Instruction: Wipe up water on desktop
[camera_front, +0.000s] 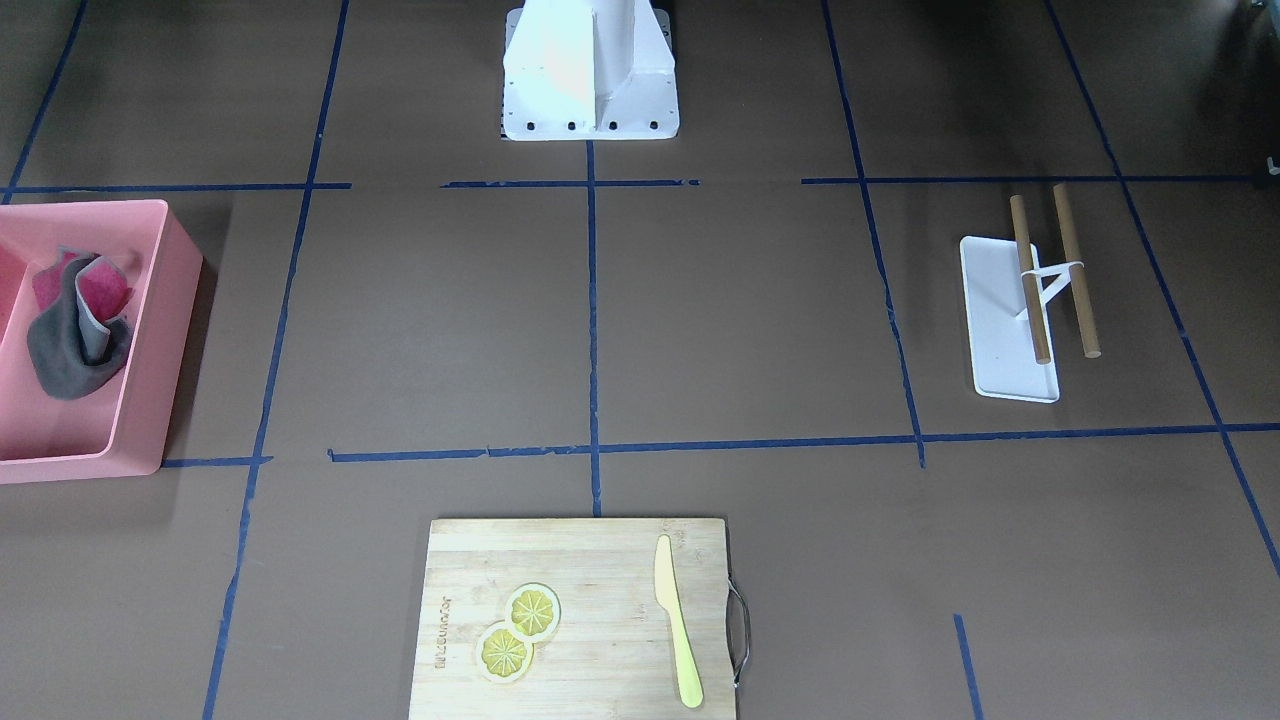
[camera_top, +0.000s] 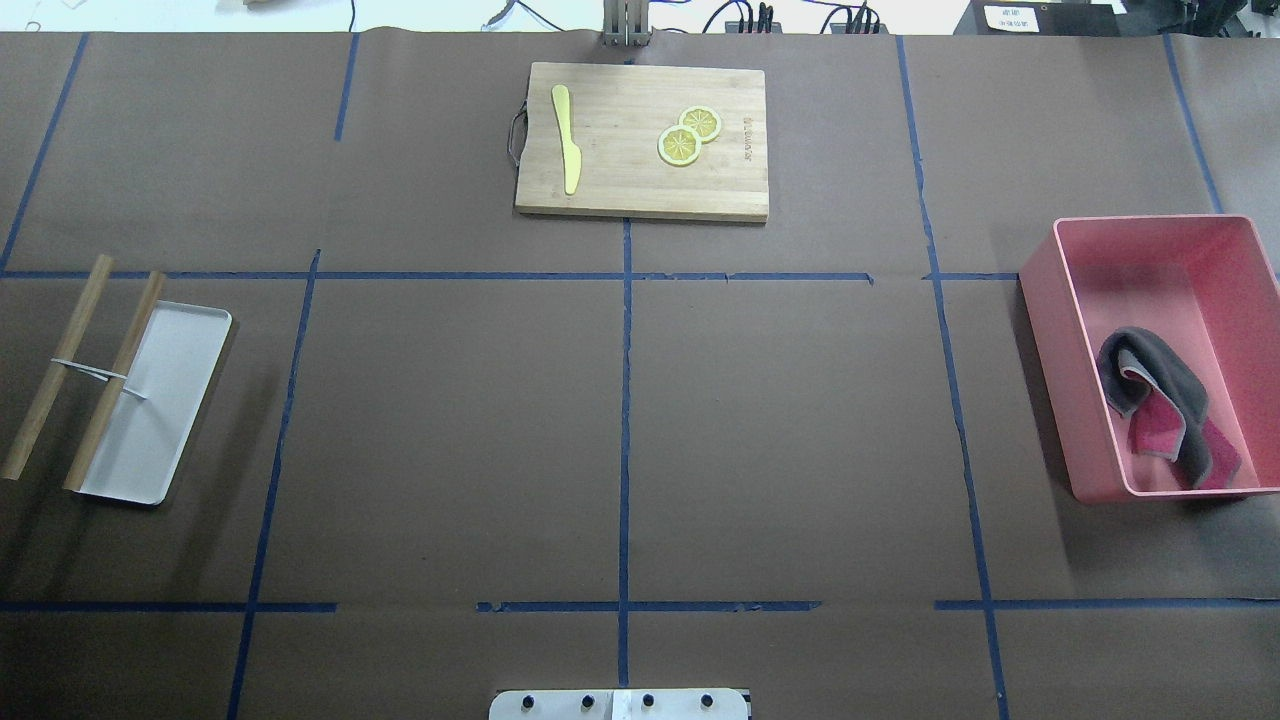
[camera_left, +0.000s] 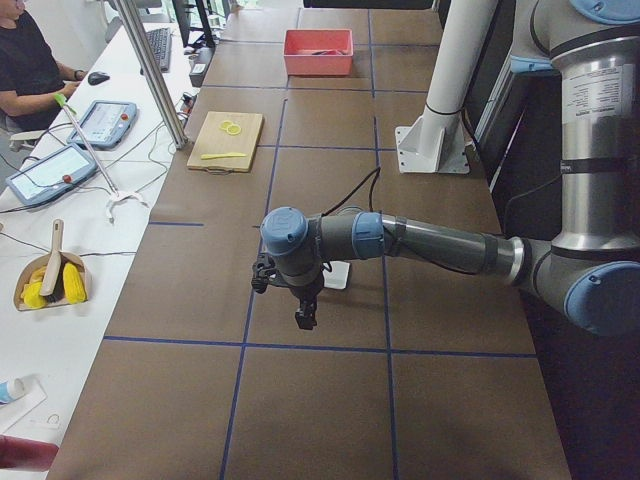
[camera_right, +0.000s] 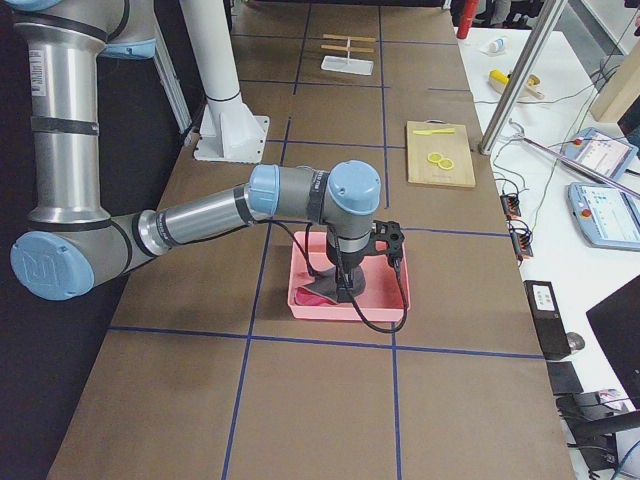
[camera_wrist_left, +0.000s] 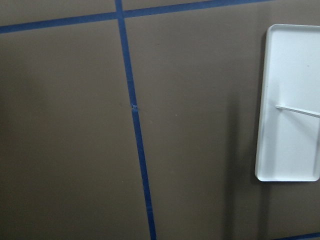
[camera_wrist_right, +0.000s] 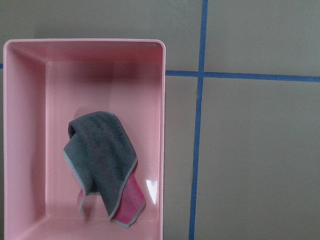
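Overhead exterior, desktop (camera_top: 450, 450): brown, blue-taped grid, fills your whole view.
Left gripper (camera_left: 303, 318): hangs over the desktop by the white tray (camera_top: 180, 350), 9 o'clock. Can't tell if its fingers are apart.
Right gripper (camera_right: 345, 290): above the pink bin (camera_top: 1060, 380), 3 o'clock, with the grey-pink cloth (camera_top: 1150, 375) inside. Can't tell there either.
Cutting board (camera_top: 640, 190): 12 o'clock, far edge.

**Cloth in a pink bin, seen from above**

A pink rectangular plastic bin (camera_wrist_right: 162, 125) fills the left half of the view, its lower edge cut off. Inside lies a crumpled grey cloth with a pink underside (camera_wrist_right: 100, 155), near the bin's right wall. The bin sits on a matte dark-brown surface (camera_wrist_right: 260, 160). Thin blue tape lines (camera_wrist_right: 196, 150) cross just right of the bin.
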